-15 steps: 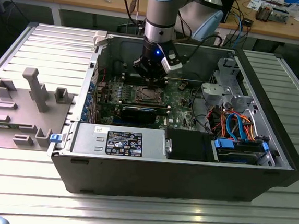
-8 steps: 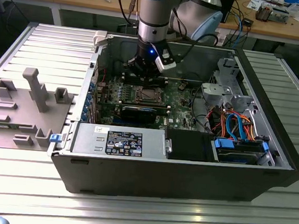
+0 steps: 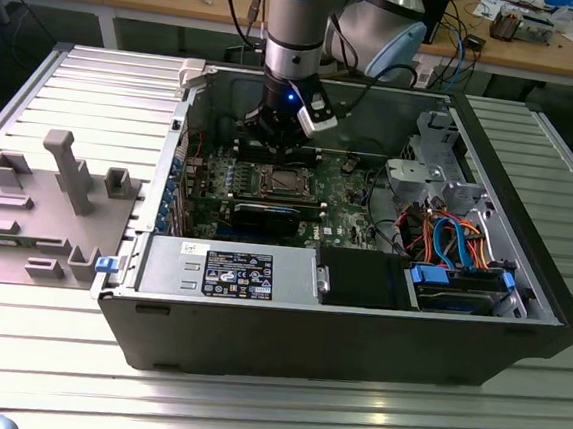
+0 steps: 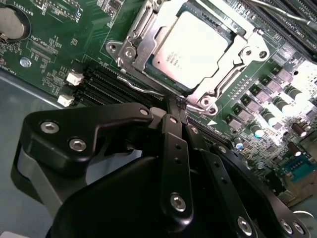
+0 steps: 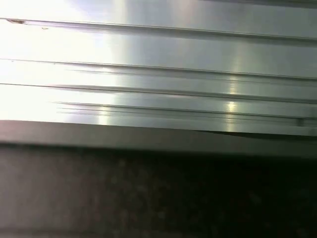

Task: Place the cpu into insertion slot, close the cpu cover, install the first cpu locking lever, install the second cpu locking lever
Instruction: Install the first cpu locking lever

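Sitting on a ribbed aluminium table [image 3: 37,82], your open computer case [image 3: 357,331] has wooden benches [image 3: 571,59] behind it. A grey fixture block [image 3: 57,194] lies on the exterior view's left. Your tool [image 3: 278,134] hangs inside the case above the motherboard [image 3: 343,194]. Only the second wrist view gives detail: the cpu [image 4: 190,42] lies in the insertion slot [image 4: 148,62], the cpu cover [image 4: 218,82] closed around it. The tool's fingers [image 4: 174,144] are pressed together, holding nothing, and block the board's near side.
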Robot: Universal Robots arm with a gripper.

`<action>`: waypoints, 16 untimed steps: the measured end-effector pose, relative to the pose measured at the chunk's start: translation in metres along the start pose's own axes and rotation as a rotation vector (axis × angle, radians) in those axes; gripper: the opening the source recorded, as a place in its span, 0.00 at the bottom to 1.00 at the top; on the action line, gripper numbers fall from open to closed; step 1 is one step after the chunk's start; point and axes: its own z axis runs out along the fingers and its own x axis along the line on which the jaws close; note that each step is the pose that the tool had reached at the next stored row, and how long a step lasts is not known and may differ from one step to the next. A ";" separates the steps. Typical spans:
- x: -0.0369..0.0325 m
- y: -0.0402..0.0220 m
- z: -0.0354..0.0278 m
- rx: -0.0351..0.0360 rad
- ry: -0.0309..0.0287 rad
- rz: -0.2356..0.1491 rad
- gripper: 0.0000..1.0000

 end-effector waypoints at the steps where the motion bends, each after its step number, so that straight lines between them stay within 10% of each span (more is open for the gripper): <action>1: -0.0004 -0.0001 0.0001 0.0000 0.0000 0.000 0.11; 16: -0.0193 -0.0017 0.0054 -0.0003 0.0077 0.000 0.11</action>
